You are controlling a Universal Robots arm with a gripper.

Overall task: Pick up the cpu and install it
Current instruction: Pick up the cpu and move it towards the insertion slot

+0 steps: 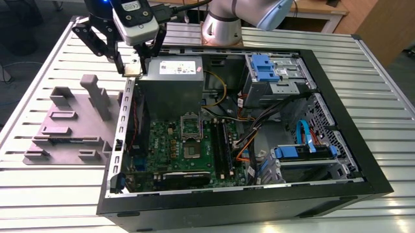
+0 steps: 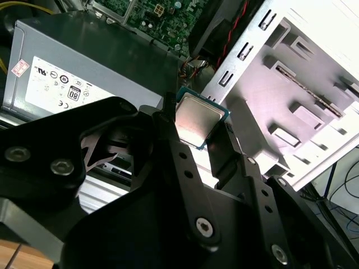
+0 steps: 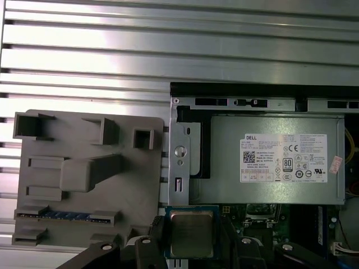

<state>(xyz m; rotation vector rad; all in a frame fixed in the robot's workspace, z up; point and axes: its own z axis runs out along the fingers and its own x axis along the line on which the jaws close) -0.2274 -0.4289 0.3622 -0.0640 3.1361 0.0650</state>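
The cpu [image 2: 197,120], a flat square chip with a shiny silver top and a thin blue-green rim, is pinched by its edges between the black fingers of my gripper [image 2: 197,122]. In the first wrist view the cpu [image 3: 192,232] hangs over the case's side wall, between the tray and the power supply. In the exterior view my gripper [image 1: 133,68] hovers high over the case's far corner on the exterior view's left, shut on the cpu [image 1: 133,69]. The silver socket frame [image 1: 192,122] lies on the green motherboard [image 1: 168,145], well below and apart from the chip.
A mauve-grey tray [image 1: 71,126] with upright blocks stands on the slatted table beside the open computer case [image 1: 350,160]. The grey power supply [image 1: 172,82] sits just under the gripper. Drive bays [image 1: 275,73] and loose cables fill the case on the exterior view's right.
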